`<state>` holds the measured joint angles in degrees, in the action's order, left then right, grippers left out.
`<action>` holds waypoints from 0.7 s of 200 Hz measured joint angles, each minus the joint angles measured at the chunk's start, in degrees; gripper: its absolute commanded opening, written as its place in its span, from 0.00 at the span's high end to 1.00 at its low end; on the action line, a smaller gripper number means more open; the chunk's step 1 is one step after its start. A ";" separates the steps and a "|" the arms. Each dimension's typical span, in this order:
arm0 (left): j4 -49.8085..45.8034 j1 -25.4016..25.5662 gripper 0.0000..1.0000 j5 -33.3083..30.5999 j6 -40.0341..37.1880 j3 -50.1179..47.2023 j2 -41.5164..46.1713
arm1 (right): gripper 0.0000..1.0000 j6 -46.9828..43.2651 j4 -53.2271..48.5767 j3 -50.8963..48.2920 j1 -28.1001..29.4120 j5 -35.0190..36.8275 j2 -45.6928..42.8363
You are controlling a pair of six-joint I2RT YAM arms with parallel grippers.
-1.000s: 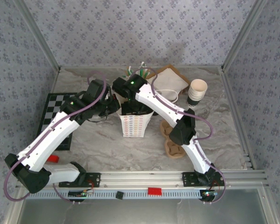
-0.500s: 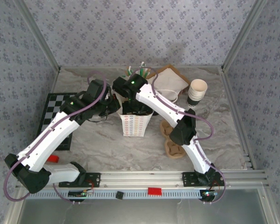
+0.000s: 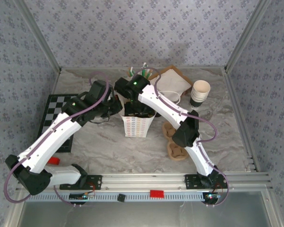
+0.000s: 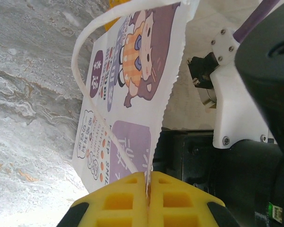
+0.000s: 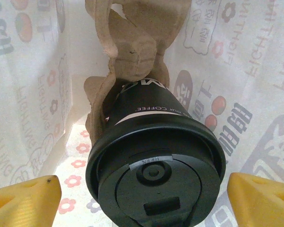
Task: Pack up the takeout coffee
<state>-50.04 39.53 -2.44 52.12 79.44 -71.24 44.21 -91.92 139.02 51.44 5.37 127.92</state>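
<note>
A white printed paper bag [image 3: 136,126] stands upright in the middle of the table. My left gripper [image 3: 119,106] is at its left rim; in the left wrist view the yellow pads of the left gripper [image 4: 147,189] are shut on the bag's thin edge [image 4: 132,85]. My right gripper [image 3: 141,111] reaches down into the bag's mouth. Inside, a black lidded coffee cup [image 5: 153,161] sits in a brown cardboard carrier [image 5: 132,52]. The right gripper [image 5: 142,194] is open, one yellow fingertip [image 5: 23,196] on each side of the lid, with a gap on the left.
A stack of paper cups [image 3: 200,92] stands at the back right beside a flat brown bag [image 3: 172,81]. More cardboard carriers [image 3: 176,144] lie right of the bag. A checkerboard [image 3: 54,111] and a red block [image 3: 54,161] lie at the left.
</note>
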 measured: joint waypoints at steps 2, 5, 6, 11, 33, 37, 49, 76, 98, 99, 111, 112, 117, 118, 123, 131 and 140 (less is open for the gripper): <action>-0.07 0.00 1.00 -0.02 0.00 0.07 -0.09 | 0.05 0.07 0.02 0.00 0.00 0.00 0.00; -0.17 0.00 1.00 -0.17 0.00 0.22 -0.17 | 0.05 0.22 0.00 0.00 -0.07 -0.07 -0.02; -0.17 0.00 1.00 -0.17 0.00 0.26 -0.17 | 0.04 0.24 0.02 0.00 -0.07 -0.07 -0.02; -0.28 0.02 1.00 -0.24 0.00 0.44 -0.26 | 0.04 0.46 0.02 0.00 -0.11 -0.09 -0.11; -0.31 0.22 1.00 -0.79 0.00 1.07 -0.57 | 0.00 1.51 0.02 -0.02 -0.42 -0.17 -0.48; -0.31 0.31 1.00 -0.92 0.00 1.20 -0.59 | 0.00 1.73 0.02 -0.09 -0.48 -0.15 -0.68; -0.26 0.59 1.00 -1.07 0.02 1.53 -0.66 | 0.00 2.40 0.02 -0.70 -0.63 -0.20 -1.38; 0.39 1.20 1.00 -0.57 0.17 1.53 -0.66 | 0.00 4.28 0.04 -3.54 -0.92 -1.09 -3.69; 1.01 1.44 1.00 -0.37 0.68 1.53 -0.66 | 0.00 5.68 0.04 -4.02 -1.09 -2.08 -4.33; 1.01 1.44 1.00 -0.37 0.70 1.53 -0.66 | 0.00 5.75 0.04 -4.02 -1.09 -2.10 -4.35; 1.03 1.44 1.00 -0.20 0.98 1.53 -0.66 | 0.00 6.43 0.07 -4.31 -1.14 -2.78 -4.50; 1.03 1.44 1.00 -0.20 1.01 1.53 -0.66 | 0.00 6.45 0.07 -4.31 -1.14 -2.80 -4.50; 1.14 1.44 1.00 -0.17 1.09 1.53 -0.66 | 0.00 6.69 0.07 -4.35 -1.20 -3.08 -4.52; 1.16 1.46 1.00 -0.17 1.11 1.53 -0.66 | 0.00 6.78 0.07 -4.37 -1.20 -3.17 -4.52; 1.25 1.46 1.00 -0.13 1.18 1.53 -0.66 | 0.00 7.02 0.11 -4.44 -1.25 -3.48 -4.52; 1.49 1.49 1.00 -0.13 1.36 1.53 -0.66 | 0.00 7.39 0.13 -4.63 -1.49 -4.09 -4.52; 1.92 1.53 1.00 -0.04 1.51 1.51 -0.66 | 0.00 7.61 0.31 -4.92 -1.73 -4.59 -4.55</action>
<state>-48.12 41.06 -2.48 53.63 80.95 -71.90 51.81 -91.61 134.10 49.71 0.78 123.37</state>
